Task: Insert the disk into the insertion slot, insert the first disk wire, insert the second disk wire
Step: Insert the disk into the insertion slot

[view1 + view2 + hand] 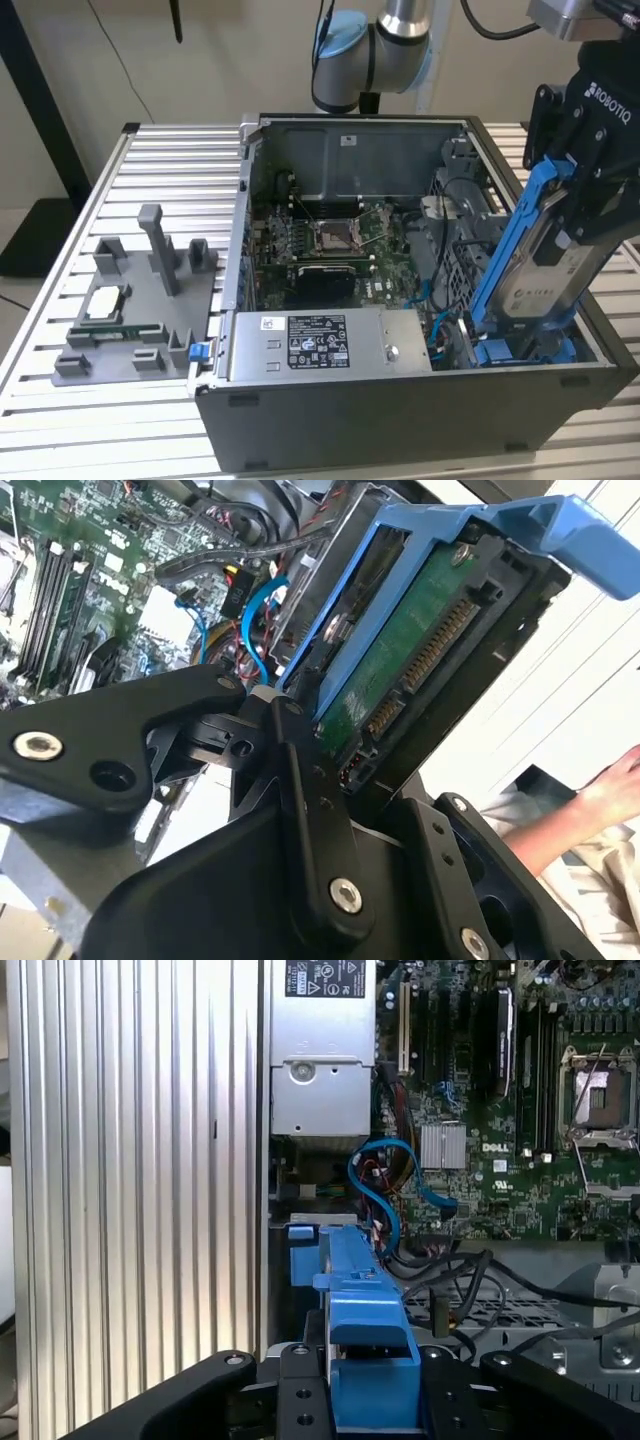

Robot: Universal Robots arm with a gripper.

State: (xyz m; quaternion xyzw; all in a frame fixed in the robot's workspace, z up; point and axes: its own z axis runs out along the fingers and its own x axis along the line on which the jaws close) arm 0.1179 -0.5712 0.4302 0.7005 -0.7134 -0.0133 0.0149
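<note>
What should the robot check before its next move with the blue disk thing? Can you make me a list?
1. Jaws shut on the disk: ok.
2. Disk fully down in the drive cage: not ok; it leans tilted, its top end above the computer case.
3. Blue cables out of the disk's path: cannot tell.
4. Disk's connector pins bare, nothing plugged in: ok.
5. People away from the arm: not ok; a person's hand shows past the disk in the second wrist view.
</note>
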